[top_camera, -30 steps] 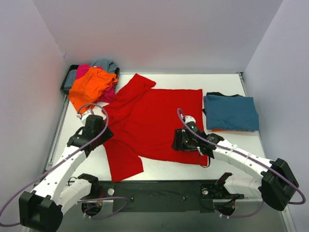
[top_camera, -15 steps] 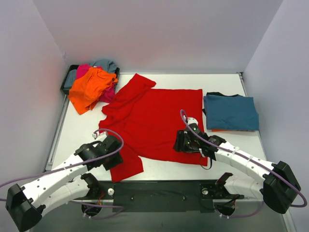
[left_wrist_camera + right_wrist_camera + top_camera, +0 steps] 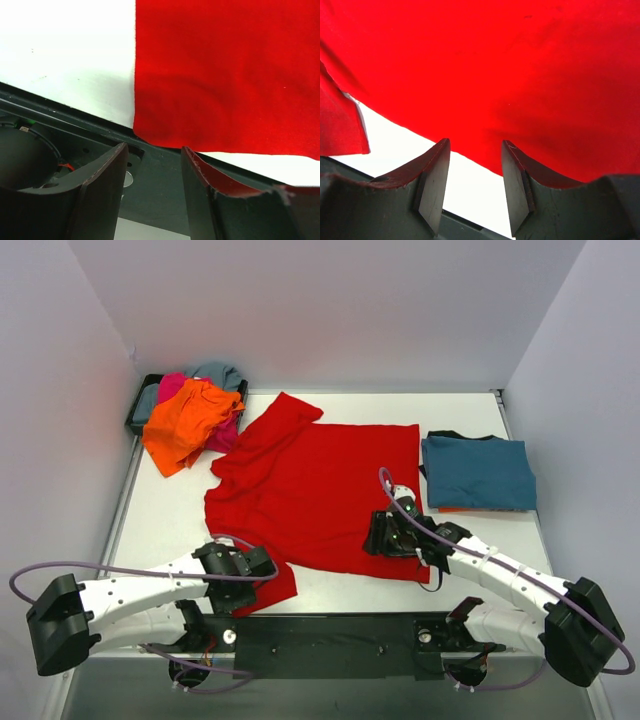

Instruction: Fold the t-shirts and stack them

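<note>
The bright red t-shirt (image 3: 310, 490) lies spread flat on the white table (image 3: 165, 520). My left gripper (image 3: 258, 570) is open and empty, low at the near edge, beside the shirt's near-left sleeve (image 3: 225, 75). My right gripper (image 3: 378, 536) is open and empty, over the shirt's near hem (image 3: 520, 75). A folded teal blue t-shirt (image 3: 477, 472) lies at the right on top of an orange and a black one. A heap of orange (image 3: 188, 422), magenta pink and grey-blue shirts sits at the back left.
The heap rests in a black bin (image 3: 140, 412) at the back left corner. The black base rail (image 3: 330, 632) runs along the near edge; it shows under my left fingers (image 3: 100, 190). White walls close the back and sides.
My left arm has swung from the table's left side down and right to the near edge by the sleeve. My right gripper has barely moved.
</note>
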`<action>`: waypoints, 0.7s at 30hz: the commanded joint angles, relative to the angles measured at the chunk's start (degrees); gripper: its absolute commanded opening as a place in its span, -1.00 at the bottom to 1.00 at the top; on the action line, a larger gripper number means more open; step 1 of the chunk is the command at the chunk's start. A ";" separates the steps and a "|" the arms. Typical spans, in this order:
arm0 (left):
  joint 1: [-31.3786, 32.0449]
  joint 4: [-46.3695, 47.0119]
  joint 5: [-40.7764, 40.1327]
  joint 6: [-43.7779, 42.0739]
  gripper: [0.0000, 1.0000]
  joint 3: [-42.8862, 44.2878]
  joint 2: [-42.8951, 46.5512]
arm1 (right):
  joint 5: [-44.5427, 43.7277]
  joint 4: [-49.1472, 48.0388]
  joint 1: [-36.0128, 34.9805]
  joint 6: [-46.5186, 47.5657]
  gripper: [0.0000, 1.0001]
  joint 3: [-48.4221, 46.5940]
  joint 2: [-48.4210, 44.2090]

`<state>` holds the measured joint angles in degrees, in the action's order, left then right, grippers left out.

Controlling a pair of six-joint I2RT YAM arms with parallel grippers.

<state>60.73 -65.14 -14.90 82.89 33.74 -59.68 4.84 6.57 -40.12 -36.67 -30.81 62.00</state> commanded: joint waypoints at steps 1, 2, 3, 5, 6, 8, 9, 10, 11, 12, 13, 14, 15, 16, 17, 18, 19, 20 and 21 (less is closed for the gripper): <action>0.27 -0.97 -4.79 10.36 0.15 -2.87 3.16 | 1.83 -0.77 1.53 0.19 -0.18 0.57 -1.44; 0.27 -0.17 -4.53 10.53 0.15 -3.50 4.47 | 2.19 -0.77 2.14 0.28 -0.18 0.49 -1.53; 0.18 1.23 -4.62 10.54 0.15 -4.81 5.01 | 2.71 -0.68 2.85 0.45 -0.18 0.57 -1.88; 0.00 2.12 -4.97 10.80 0.15 -5.96 5.89 | 3.33 -0.59 3.64 0.72 -0.18 0.75 -2.58; -0.17 2.48 -5.32 10.45 0.15 -6.22 5.98 | 3.42 -0.42 3.82 0.72 -0.18 1.01 -2.67; -0.70 3.88 -5.06 9.57 0.13 -6.66 5.46 | 3.86 -0.07 4.35 0.98 -0.18 1.10 -3.20; -1.05 5.36 -4.88 8.61 0.11 -6.93 5.19 | 3.95 0.11 4.78 0.98 -0.18 1.19 -3.37; -1.31 6.42 -4.18 8.17 0.07 -7.63 4.67 | 4.03 0.20 4.79 0.89 -0.18 1.28 -3.55; -1.92 7.74 -3.83 7.47 0.05 -7.81 4.49 | 4.12 0.20 5.13 0.89 -0.19 1.54 -3.72; -2.19 8.27 -3.56 7.11 0.00 -8.33 4.22 | 4.21 0.20 5.14 0.81 -0.19 1.54 -3.73; -2.80 9.06 -3.39 6.59 -0.03 -8.51 4.13 | 4.30 0.29 5.22 0.81 -0.19 1.71 -3.73; -3.16 9.24 -3.21 6.23 -0.09 -8.60 4.22 | 4.30 0.37 5.31 0.72 -0.19 1.72 -3.73; -3.60 9.68 -3.21 5.62 -0.13 -8.69 4.31 | 4.39 0.46 5.31 0.72 -0.18 1.72 -3.73; -3.69 9.69 -3.12 5.44 -0.23 -8.69 4.74 | 4.39 0.55 5.31 0.63 -0.19 1.80 -3.73; -3.95 9.42 -3.12 5.26 -0.27 -8.60 4.92 | 4.39 0.55 5.40 0.54 -0.19 1.80 -3.73; -4.04 9.33 -3.12 5.17 -0.42 -8.51 5.53 | 4.21 0.64 5.31 0.54 -0.19 1.80 -3.73; -4.04 8.81 -3.21 4.91 -0.49 -8.34 5.80 | 4.21 0.64 5.40 0.54 -0.19 1.89 -3.64; -4.04 8.55 -3.21 4.74 -0.65 -7.73 6.50 | 3.95 0.81 5.49 0.54 -0.19 1.89 -3.46; -4.04 8.02 -3.30 4.73 -0.72 -7.55 6.77 | 3.77 1.08 5.49 0.45 -0.19 1.89 -3.38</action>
<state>57.19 -58.15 -14.41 82.76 26.44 -54.22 8.47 6.76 -35.20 -36.16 -29.34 59.22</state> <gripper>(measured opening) 0.211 0.406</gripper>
